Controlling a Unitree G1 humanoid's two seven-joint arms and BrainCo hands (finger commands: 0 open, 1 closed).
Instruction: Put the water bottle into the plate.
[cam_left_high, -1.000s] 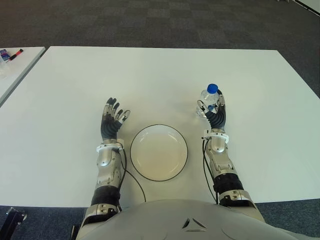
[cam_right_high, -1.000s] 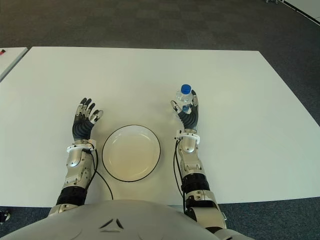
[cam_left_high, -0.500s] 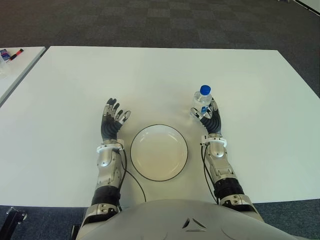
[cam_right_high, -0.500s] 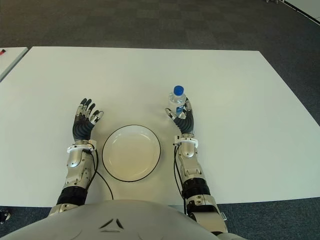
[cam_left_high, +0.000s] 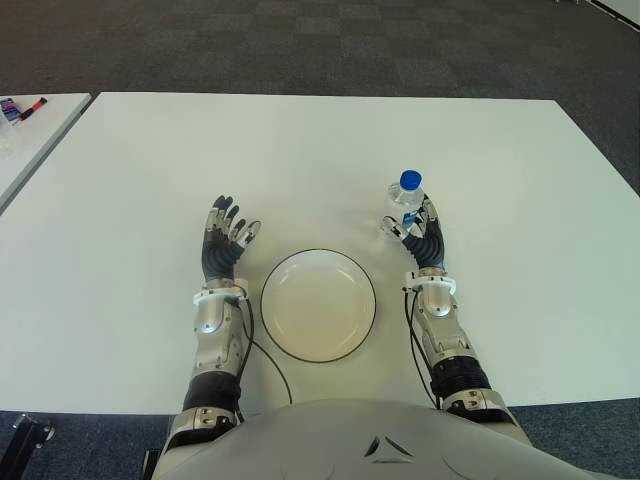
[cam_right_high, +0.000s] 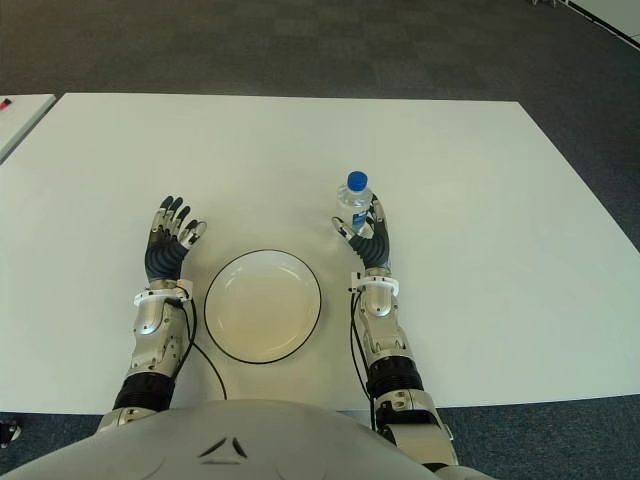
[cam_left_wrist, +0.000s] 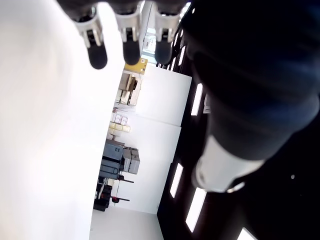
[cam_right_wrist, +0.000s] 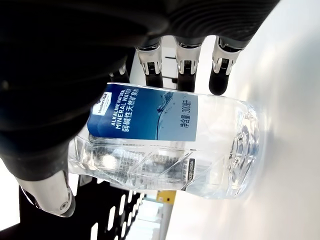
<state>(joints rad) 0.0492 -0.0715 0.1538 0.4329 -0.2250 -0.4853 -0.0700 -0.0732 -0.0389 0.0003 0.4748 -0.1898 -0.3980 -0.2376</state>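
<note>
One bottle | our right hand (cam_left_high: 424, 237) is open around the water bottle (cam_left_high: 405, 203), upright on the table (cam_left_high: 520, 200) | plate (cam_left_high: 318, 305) lies at 8 o'clock from it, apart | left hand (cam_left_high: 224, 243) open, idle beside plate

eye views: head-mounted, looking down at the shared surface (cam_left_high: 300, 140)
wrist views: close behind each robot hand

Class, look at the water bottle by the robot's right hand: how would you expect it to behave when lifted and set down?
The water bottle looks thin-walled and clear, so it probably dents under a firm squeeze from the right hand. It seems full, hence fairly heavy for its size. Tall and narrow, it may tip on the plate.
</note>
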